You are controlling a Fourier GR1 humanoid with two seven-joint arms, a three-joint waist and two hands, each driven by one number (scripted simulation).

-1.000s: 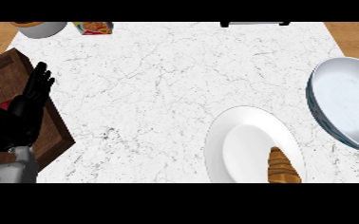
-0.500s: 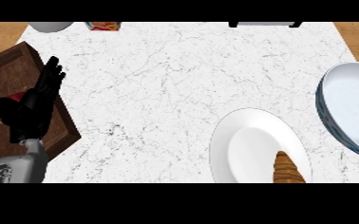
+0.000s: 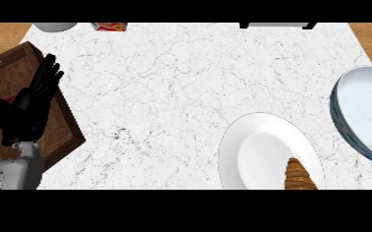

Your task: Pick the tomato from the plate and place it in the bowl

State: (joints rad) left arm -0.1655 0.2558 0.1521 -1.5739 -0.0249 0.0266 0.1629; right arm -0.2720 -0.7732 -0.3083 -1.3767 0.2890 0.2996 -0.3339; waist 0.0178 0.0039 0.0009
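A white plate (image 3: 254, 147) lies at the lower right of the marble counter. A brown, ridged pastry-like item (image 3: 298, 176) sits on its lower part, and no tomato shows on the plate. The bowl (image 3: 359, 103), pale inside with a blue-grey rim, is cut off by the right edge. My left hand (image 3: 33, 103) rests at the far left over a wooden board, fingers straight and holding nothing. A small red patch (image 3: 7, 100) peeks out beside it, and I cannot tell what it is. My right hand is out of sight.
A dark wooden board (image 3: 22, 61) lies under the left hand at the counter's left edge. Along the far edge stand a white cup (image 3: 54, 26), a small red and yellow box (image 3: 110, 26) and a dark-framed object (image 3: 276, 25).
Everything has slid slightly to the right in the view, so more of the wooden board shows and less of the bowl. The left hand keeps its pose.
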